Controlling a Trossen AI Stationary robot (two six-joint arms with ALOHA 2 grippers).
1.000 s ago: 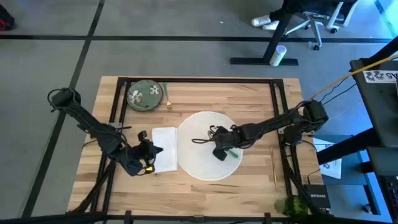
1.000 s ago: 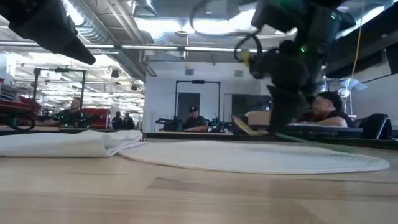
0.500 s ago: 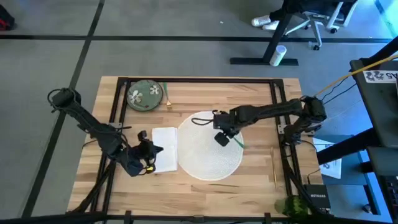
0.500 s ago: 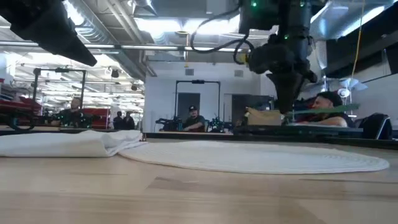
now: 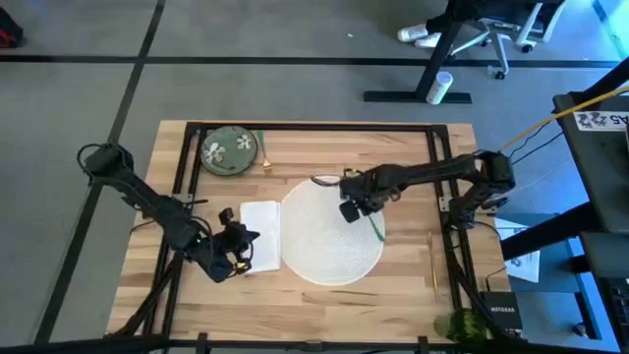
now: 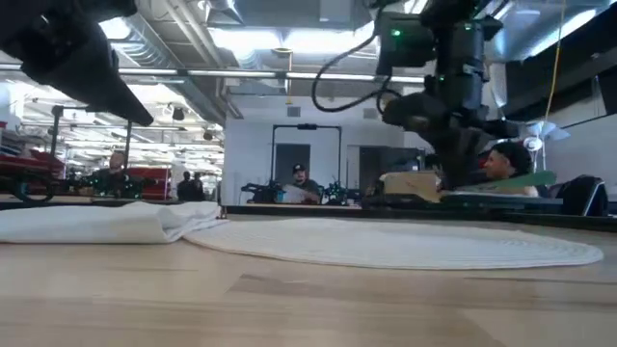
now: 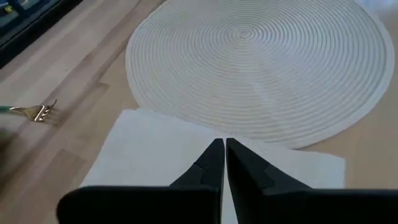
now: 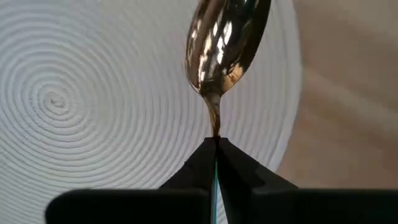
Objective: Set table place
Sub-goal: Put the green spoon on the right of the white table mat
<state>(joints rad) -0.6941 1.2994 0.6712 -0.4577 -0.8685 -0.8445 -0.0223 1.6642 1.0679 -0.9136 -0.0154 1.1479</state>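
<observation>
My right hand was clamped on a gold spoon, above the far edge of the round white placemat. My left hand hung closed over the white napkin on the table.

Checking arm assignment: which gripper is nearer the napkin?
Left. The left gripper hovers at the napkin; the right gripper, holding a spoon, is across the round mat.
</observation>
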